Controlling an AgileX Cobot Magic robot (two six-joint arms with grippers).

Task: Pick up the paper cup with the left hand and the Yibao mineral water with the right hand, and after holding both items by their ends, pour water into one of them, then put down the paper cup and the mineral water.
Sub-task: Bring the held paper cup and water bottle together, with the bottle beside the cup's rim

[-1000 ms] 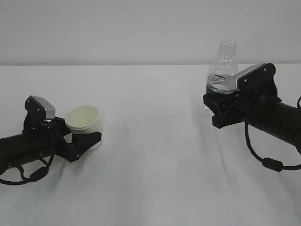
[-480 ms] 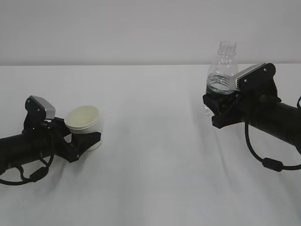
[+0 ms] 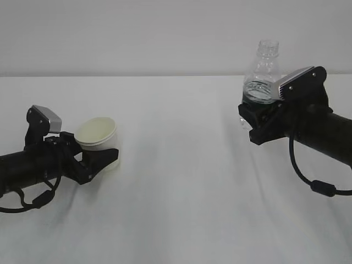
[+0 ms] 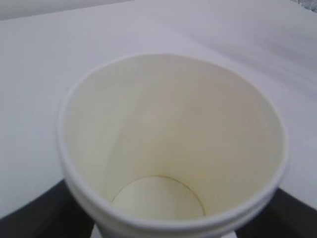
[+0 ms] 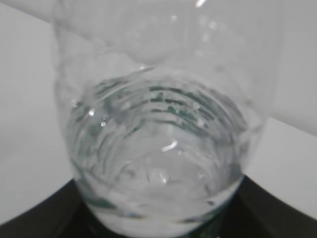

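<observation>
White paper cup [image 3: 97, 137] is sitting at the lower left of the frame, gripped between the fingers of my left hand [image 3: 98, 160]; its cream inside is looking dry in my left wrist view; at the upper right my right hand [image 3: 256, 122] is clasping the Yibao mineral water [image 3: 262, 77] low on its body, neck upright, water pooling inside; both are held apart above the white table [image 3: 181, 181].

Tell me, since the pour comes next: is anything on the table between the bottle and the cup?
Nothing visible is. The cup sits in the left tool, the bottle in the right tool, and only bare white table lies between them.
</observation>
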